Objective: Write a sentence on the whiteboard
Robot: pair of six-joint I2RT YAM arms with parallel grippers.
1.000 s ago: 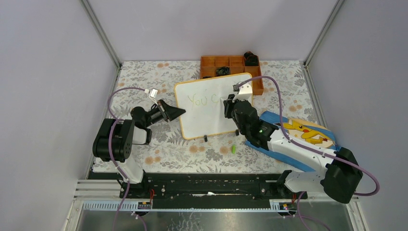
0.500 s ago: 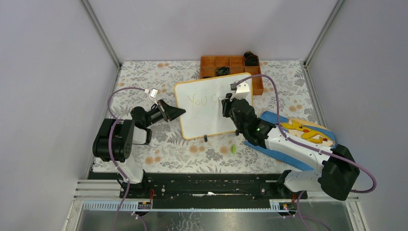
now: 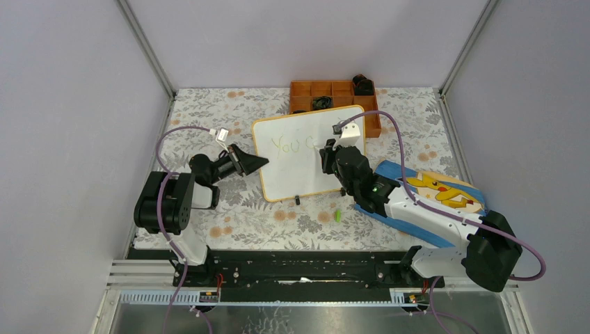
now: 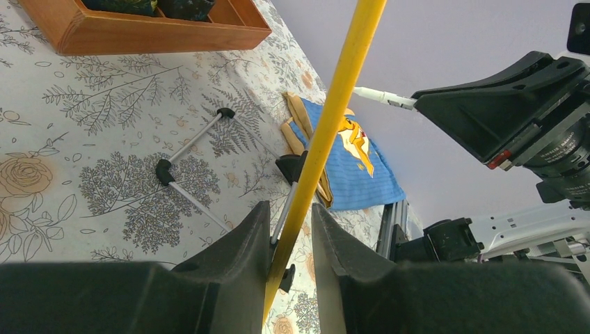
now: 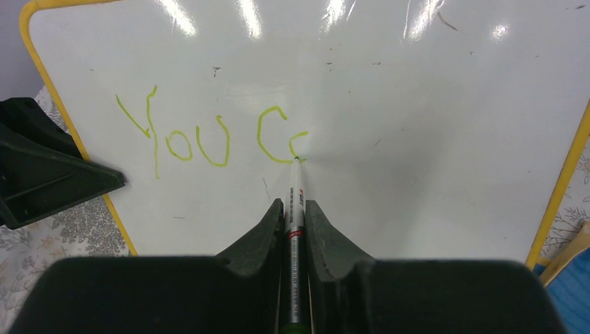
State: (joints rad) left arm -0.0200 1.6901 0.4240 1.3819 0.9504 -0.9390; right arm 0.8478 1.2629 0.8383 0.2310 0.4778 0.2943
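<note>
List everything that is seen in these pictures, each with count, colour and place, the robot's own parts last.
tablecloth: one, grey floral, under everything.
whiteboard: one, white with yellow frame, at the tablecloth's centre.
writing: "You C" plus one begun letter, light green, whiteboard's upper left.
marker: one, white, green tip touching the whiteboard.
tray: one, orange wood, behind the whiteboard.
dark items: at least two, black, in the tray.
small piece: one, green, on the tablecloth, nearer than the whiteboard.
cloth: one, blue with yellow cartoon, right of the whiteboard.
left gripper: one, black, shut on the whiteboard's left frame.
right gripper: one, black, shut on the marker.
</note>
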